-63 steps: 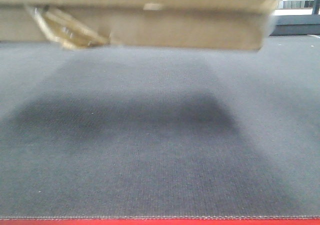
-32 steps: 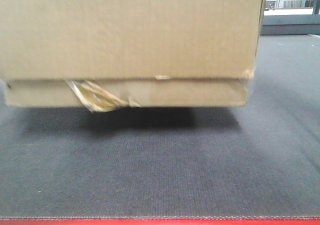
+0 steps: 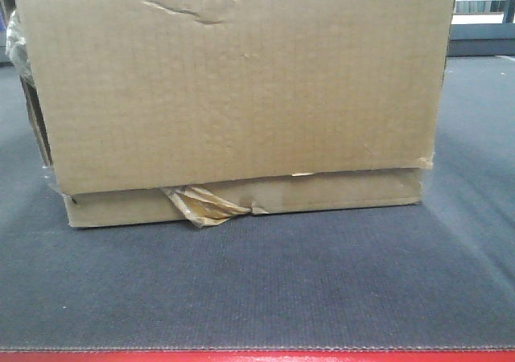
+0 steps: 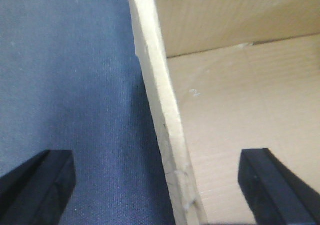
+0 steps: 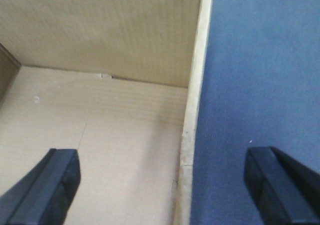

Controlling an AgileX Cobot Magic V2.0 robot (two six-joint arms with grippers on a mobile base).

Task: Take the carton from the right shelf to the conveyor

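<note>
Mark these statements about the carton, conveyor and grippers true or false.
1. The carton rests on the conveyor. True.
2. The left gripper is clamped on a carton wall. False: its fingers stand apart on either side of the wall.
3. The right gripper straddles a carton wall, open. True.
4. The tape hangs at the carton's top right corner. False: it sits at the lower front edge, left of centre.
5. The red strip runs along the conveyor's near edge. True.
</note>
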